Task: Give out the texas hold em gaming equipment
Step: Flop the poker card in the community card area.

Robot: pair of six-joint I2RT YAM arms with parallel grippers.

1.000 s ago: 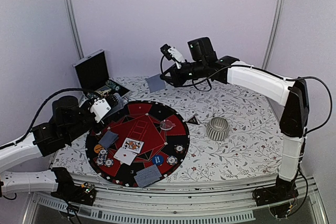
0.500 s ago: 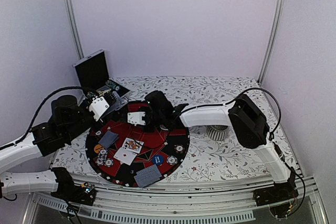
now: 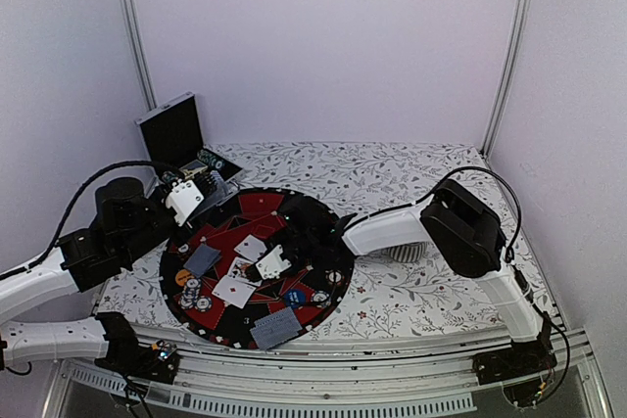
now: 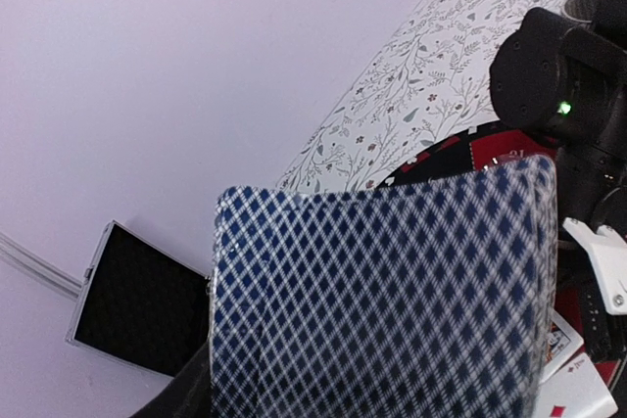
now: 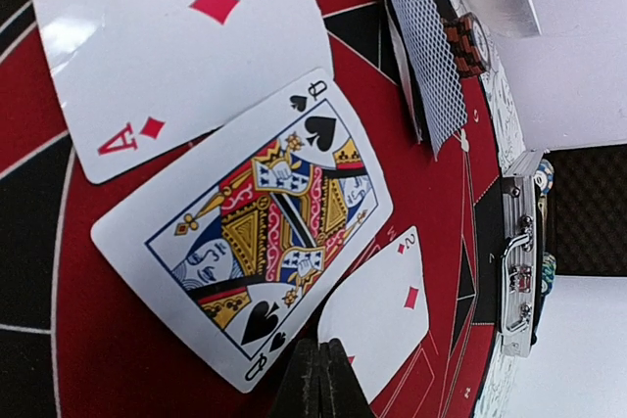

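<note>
My right gripper (image 3: 263, 259) is low over the round red-and-black mat (image 3: 257, 205). Its fingertips (image 5: 318, 379) are shut on the corner of a face-up two of diamonds (image 5: 392, 305), which also shows in the top view (image 3: 251, 247). Next to it lie the queen of spades (image 5: 255, 232) and the ace of diamonds (image 5: 186, 46). My left gripper (image 3: 191, 201) is shut on a deck of blue-checked cards (image 4: 382, 291) at the mat's back left; its fingers are hidden behind the deck. Face-down cards (image 3: 203, 259) (image 3: 275, 328), poker chips (image 3: 191, 291), an orange disc (image 3: 182, 278) and a blue disc (image 3: 294, 298) lie on the mat.
The open black case (image 3: 174, 132) stands at the back left and holds more chips (image 5: 541, 271). The ribbed silver cup (image 3: 407, 250) is partly hidden behind the right forearm. The right arm (image 4: 558, 85) reaches across the mat from the right.
My right arm swung from high at the back down onto the mat and moved toward the front. Its card now shows face up beside the queen. The left arm stayed put.
</note>
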